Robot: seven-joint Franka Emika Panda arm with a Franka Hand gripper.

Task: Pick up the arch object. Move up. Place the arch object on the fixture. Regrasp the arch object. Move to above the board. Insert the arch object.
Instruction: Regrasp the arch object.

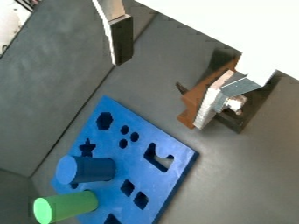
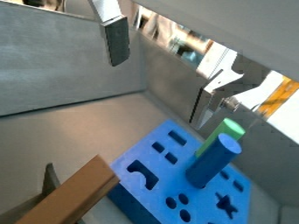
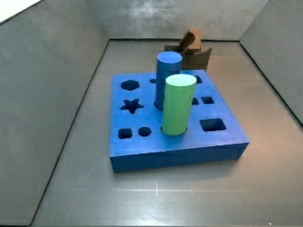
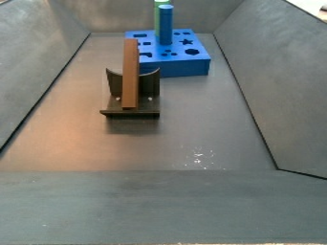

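The long brown arch object (image 4: 129, 72) leans on the dark fixture (image 4: 132, 107), near the blue board (image 3: 178, 133). The gripper (image 1: 181, 61) is up high, fingers (image 1: 118, 39) wide apart, holding nothing.

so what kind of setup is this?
Looks like a lab peg-insertion test cell: grey walled enclosure, blue board with shaped holes holding two cylinders, and the arch object resting on the fixture. The gripper hangs above, fingers empty.

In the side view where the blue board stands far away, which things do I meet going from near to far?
Dark L-shaped fixture holding the brown wooden arch object, then the thick blue board, then the green cylinder. The claw is outside this view.
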